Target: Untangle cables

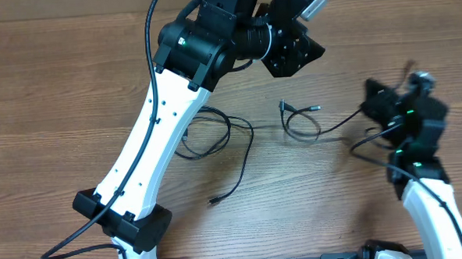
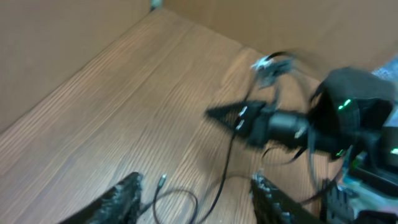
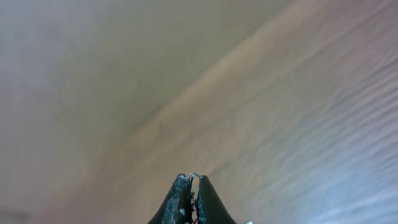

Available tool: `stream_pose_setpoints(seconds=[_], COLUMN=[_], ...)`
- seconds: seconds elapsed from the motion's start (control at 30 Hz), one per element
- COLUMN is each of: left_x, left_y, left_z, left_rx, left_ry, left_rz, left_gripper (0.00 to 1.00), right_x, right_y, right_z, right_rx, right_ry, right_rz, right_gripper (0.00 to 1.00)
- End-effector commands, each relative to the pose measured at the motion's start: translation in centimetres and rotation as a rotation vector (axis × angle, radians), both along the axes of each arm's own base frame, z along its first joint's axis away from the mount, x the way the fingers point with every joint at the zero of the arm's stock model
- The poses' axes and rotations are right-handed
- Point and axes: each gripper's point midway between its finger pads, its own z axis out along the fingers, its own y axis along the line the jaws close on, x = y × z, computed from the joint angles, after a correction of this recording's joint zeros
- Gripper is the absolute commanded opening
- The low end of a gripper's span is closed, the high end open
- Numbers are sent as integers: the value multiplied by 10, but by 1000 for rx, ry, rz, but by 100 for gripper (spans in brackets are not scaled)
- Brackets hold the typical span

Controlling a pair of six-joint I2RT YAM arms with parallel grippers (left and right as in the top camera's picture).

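Two thin black cables lie on the wooden table. One cable (image 1: 244, 162) loops under my left arm and trails down to a plug near the front. The other cable (image 1: 301, 133) forms a small loop with two plug ends at the centre and runs right to my right gripper (image 1: 373, 100). That gripper (image 3: 191, 177) is shut, with a thin strand pinched at its tips. In the left wrist view the cable (image 2: 227, 155) hangs from the right gripper (image 2: 212, 113). My left gripper (image 2: 199, 196) is open above the loop and holds nothing. Overhead, the left gripper (image 1: 294, 58) is raised at the back.
My left arm's white link (image 1: 157, 133) slants across the left half of the table and covers part of the left loop. A brown wall (image 2: 62, 37) stands behind the table's far edge. Arm bases sit along the front edge.
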Motion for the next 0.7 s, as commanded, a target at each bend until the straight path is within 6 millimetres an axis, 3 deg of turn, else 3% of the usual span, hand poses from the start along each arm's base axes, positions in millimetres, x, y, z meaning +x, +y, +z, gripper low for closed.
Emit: stream_pose_setpoints(seconds=[0.0,0.07,0.17,0.23,0.37,0.53,0.67], left_x=[13,15,18,17,20,25,26], left_y=[6,8,12,13,19,25,27], left_z=[-12,-14,-16,-19,-25,-30,-31], left_rx=[54,67,86,96,129,164,170], left_ry=[-9,-13,-14,-7,-2,-9,-9], left_rz=[68,85,106,111,140,179,185], left_gripper=[61,67,72,79,84,98,100], right_x=[1,-2,-7,-10,-8,-18,-9], right_y=[-13,-17,-49,-71,-89,-145,-178], right_z=[42,43,32,36,83,145,172], right_rx=[4,19,11,-11,-97,-213,-306], right_ry=[-98,-95,-41,-38,-126,-152,-144], right_rz=[36,53,-98,-178,-166,-373,-441], right_gripper=[4,4,4,4,4,4,4])
